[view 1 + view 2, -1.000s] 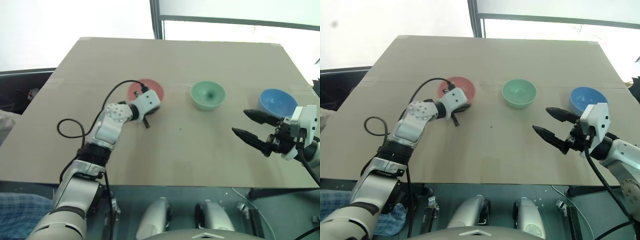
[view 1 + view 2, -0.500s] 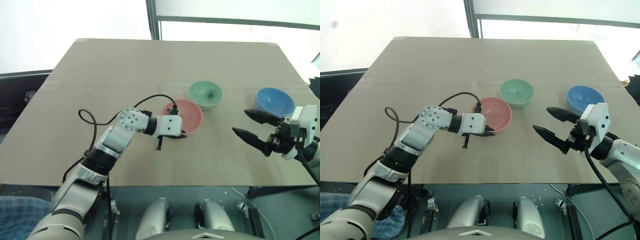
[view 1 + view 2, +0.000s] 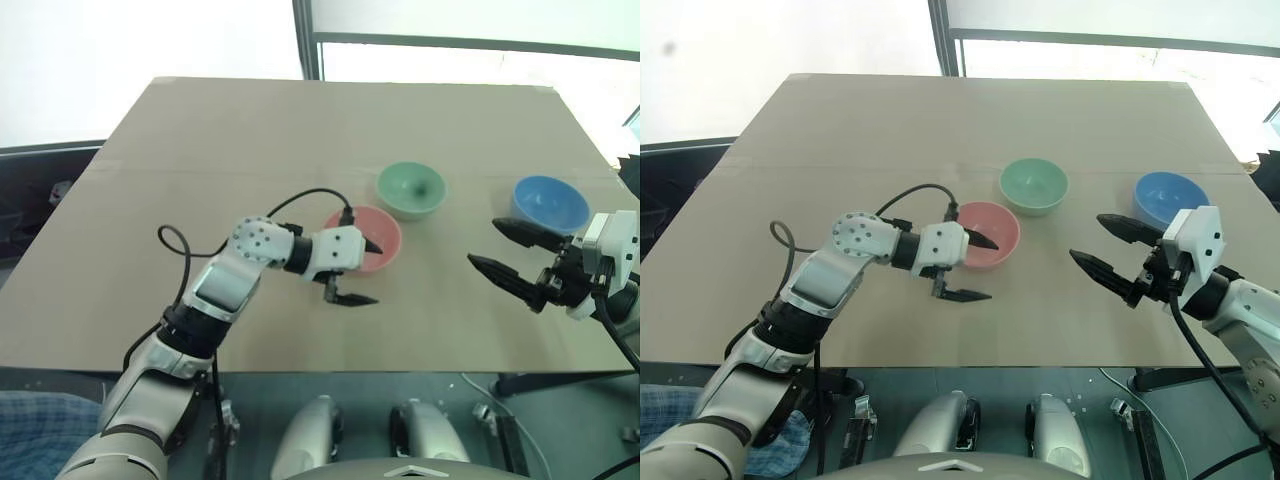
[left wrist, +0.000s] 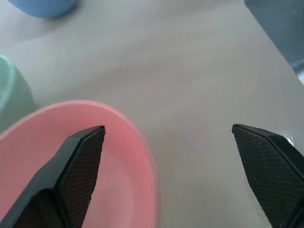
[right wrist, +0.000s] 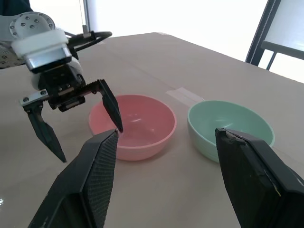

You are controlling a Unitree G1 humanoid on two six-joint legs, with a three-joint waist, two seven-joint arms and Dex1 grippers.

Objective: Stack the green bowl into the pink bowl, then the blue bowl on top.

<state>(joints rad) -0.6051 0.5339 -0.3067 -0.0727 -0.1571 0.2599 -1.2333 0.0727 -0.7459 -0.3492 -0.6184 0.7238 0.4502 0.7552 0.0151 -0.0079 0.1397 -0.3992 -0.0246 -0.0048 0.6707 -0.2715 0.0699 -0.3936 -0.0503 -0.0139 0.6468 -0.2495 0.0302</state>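
No stacking is done: all 3 bowls sit apart on the brown table, each on its own patch of the surface. The pink bowl stands near the middle of the table, just beside the green bowl, which lies a little farther from the robot and toward its right; the two look close but I cannot tell whether their rims touch. The blue bowl sits well apart from both, off to the robot's right. The left gripper is at the pink bowl's near-left rim with its 2 black fingers spread wide, 1 finger over the bowl's rim and the other out over bare table, so nothing is pinched between them. The right gripper hangs above the table just in front of the blue bowl, its fingers also spread and empty, pointing toward the middle of the table. As I judge it, the pink bowl is placed as the base and both stacking steps are left: the green bowl has to go into the pink one, then the blue bowl on top. The green bowl's nearness to the pink one should make the 1st lift short.
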